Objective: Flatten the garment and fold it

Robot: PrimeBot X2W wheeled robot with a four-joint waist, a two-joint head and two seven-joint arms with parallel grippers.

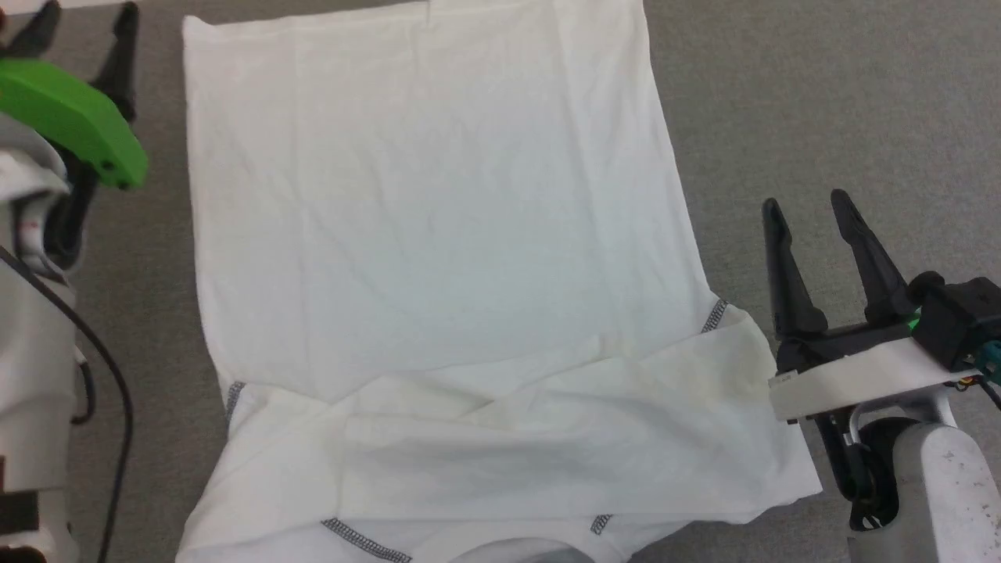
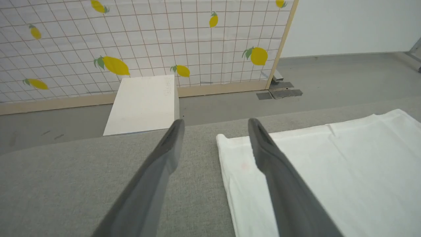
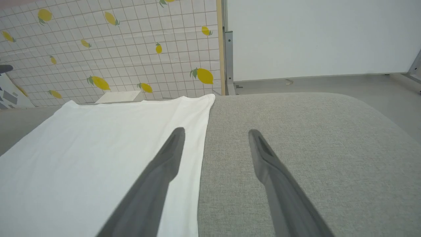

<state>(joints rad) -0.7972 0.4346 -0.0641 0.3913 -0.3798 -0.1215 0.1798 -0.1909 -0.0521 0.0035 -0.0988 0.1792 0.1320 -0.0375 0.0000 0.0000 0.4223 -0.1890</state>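
The garment (image 1: 438,234) lay spread on the bench (image 1: 782,78), sleeves folded at 6 o'clock; left hand (image 1: 82,31) and right hand (image 1: 809,205) were released. The left wrist view added a white box (image 2: 141,103).

I saw the garment (image 1: 438,234) plain white, with grey zigzag stitching on its seams; the surface (image 1: 821,94) was grey. The backdrop (image 2: 131,39) was a white grid scattered with yellow, green-leaved lemons, the box (image 2: 141,105) white, the left gripper (image 2: 216,122) and right gripper (image 3: 216,131) dark grey.
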